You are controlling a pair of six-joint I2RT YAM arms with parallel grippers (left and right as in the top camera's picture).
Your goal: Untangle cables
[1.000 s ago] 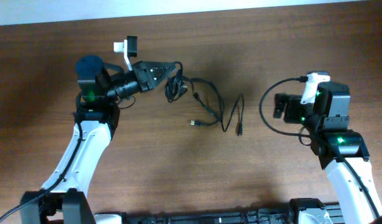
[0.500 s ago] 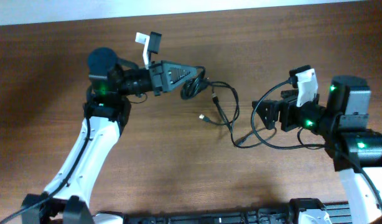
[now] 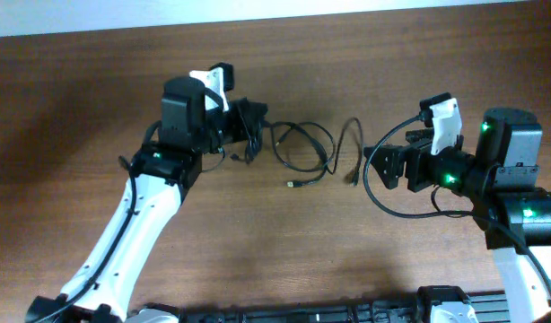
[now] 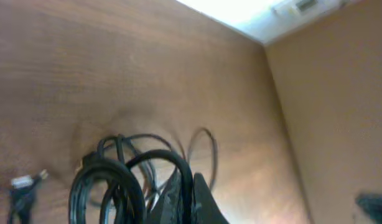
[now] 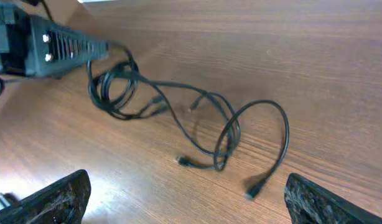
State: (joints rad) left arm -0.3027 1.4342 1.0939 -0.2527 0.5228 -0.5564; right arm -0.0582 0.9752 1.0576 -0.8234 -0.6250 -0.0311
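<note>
Presently, the cables (image 5: 227,138) lie on the wooden table (image 3: 78,108). Their coiled end is clamped in the clenched left gripper (image 3: 247,126), and the loose loops and plug ends trail away from that gripper across the wood. The right gripper (image 3: 385,167) hovers well apart from the left gripper, beyond the farthest loop, with its fingers spread wide and holding nothing.

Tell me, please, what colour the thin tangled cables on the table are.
The thin cables are black, clearest in the right wrist view.
</note>
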